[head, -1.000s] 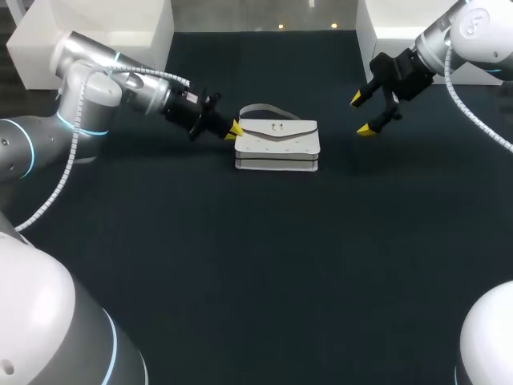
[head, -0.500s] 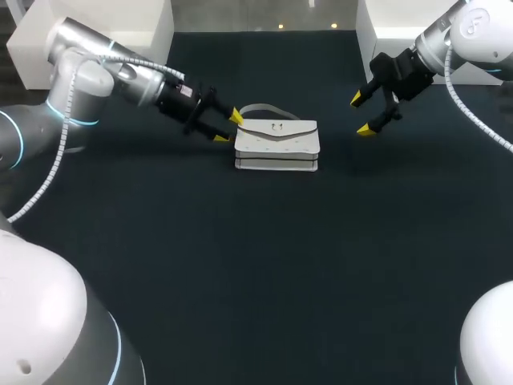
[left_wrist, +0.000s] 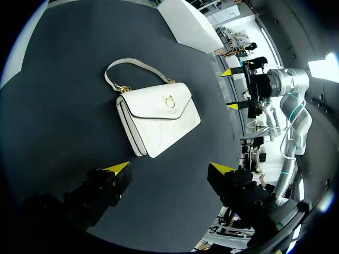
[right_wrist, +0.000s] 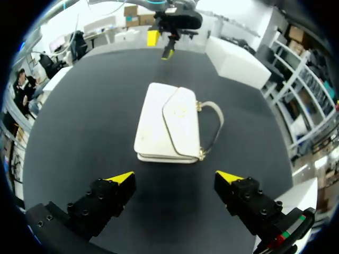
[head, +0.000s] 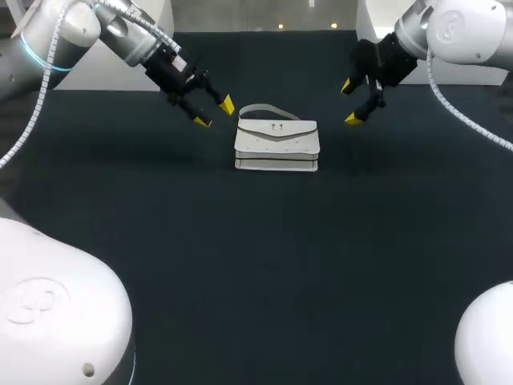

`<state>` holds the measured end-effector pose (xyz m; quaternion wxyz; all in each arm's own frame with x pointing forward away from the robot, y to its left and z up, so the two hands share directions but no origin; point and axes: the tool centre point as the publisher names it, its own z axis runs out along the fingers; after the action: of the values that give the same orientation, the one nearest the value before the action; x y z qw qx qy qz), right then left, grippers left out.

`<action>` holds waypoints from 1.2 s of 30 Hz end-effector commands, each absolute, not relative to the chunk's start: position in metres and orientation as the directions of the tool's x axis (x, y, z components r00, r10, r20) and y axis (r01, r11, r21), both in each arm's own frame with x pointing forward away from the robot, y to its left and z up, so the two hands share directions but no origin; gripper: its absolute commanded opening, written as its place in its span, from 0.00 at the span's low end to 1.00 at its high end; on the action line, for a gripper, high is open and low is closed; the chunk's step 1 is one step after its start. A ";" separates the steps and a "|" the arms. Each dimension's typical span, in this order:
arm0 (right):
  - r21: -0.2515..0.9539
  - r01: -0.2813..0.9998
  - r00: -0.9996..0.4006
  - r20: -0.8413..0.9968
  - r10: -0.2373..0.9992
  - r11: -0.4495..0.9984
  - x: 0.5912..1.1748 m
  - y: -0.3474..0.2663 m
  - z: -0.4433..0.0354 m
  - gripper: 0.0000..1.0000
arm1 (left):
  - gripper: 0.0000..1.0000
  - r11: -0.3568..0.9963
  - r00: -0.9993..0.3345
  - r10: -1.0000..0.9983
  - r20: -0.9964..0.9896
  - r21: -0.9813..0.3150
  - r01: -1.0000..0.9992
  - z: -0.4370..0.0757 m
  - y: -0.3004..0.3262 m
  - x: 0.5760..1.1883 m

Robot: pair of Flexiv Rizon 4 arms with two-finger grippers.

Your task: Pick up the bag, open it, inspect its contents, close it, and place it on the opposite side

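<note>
The head camera sits high behind the robot and looks steeply down on the whole dark matte surface (head: 256, 265), far enough off to take in both arms. The left wrist camera looks out past the left gripper (left_wrist: 170, 168), low over the surface, facing the white flap handbag with a strap (left_wrist: 158, 116) and the right gripper (left_wrist: 229, 89) beyond it. The right wrist camera faces back the opposite way. All three views share the handbag.
</note>
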<state>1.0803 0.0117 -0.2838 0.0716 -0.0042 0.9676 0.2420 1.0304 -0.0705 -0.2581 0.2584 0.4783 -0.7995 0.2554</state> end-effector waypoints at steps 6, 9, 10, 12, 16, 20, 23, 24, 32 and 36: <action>0.315 -0.017 -0.979 -0.197 0.048 0.949 1.076 0.034 -0.280 1.00 | 1.00 0.599 -0.602 -0.665 0.443 -0.166 -0.783 -0.211 -0.053 1.030; 0.292 -0.008 -0.979 -0.197 0.052 0.956 1.078 0.037 -0.281 1.00 | 1.00 0.644 -0.647 -0.642 0.410 -0.168 -0.746 -0.205 -0.048 1.032; 0.292 -0.005 -0.979 -0.196 0.055 0.956 1.079 0.037 -0.281 1.00 | 1.00 0.661 -0.663 -0.630 0.404 -0.169 -0.731 -0.203 -0.047 1.032; 0.267 0.009 -0.977 -0.202 0.065 0.964 1.081 0.038 -0.281 1.00 | 1.00 0.694 -0.696 -0.609 0.380 -0.168 -0.700 -0.201 -0.044 1.033; 0.239 0.028 -0.971 -0.224 0.084 0.971 1.084 0.040 -0.282 1.00 | 1.00 0.755 -0.756 -0.555 0.348 -0.172 -0.633 -0.198 -0.039 1.037; 0.203 0.043 -0.962 -0.255 0.095 0.978 1.088 0.043 -0.279 1.00 | 1.00 0.814 -0.816 -0.485 0.315 -0.181 -0.553 -0.196 -0.036 1.041; 0.190 0.040 -0.952 -0.292 0.096 0.981 1.090 0.047 -0.276 1.00 | 1.00 0.851 -0.858 -0.435 0.272 -0.188 -0.490 -0.194 -0.034 1.045; 0.193 0.039 -0.947 -0.305 0.098 0.980 1.090 0.047 -0.276 1.00 | 1.00 0.858 -0.870 -0.420 0.259 -0.198 -0.474 -0.194 -0.034 1.046; 0.180 0.073 -0.901 -0.410 0.142 0.981 1.095 0.052 -0.277 1.00 | 1.00 0.900 -0.951 -0.289 0.110 -0.309 -0.309 -0.187 -0.032 1.057; 0.186 0.093 -0.877 -0.450 0.169 0.978 1.096 0.052 -0.279 1.00 | 1.00 0.914 -0.969 -0.240 0.058 -0.323 -0.246 -0.188 -0.036 1.066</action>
<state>1.1002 0.0522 -0.2740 0.1960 0.0622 0.9753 0.0812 1.0725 -0.0356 -0.1848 0.0279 0.1268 -0.9785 0.1601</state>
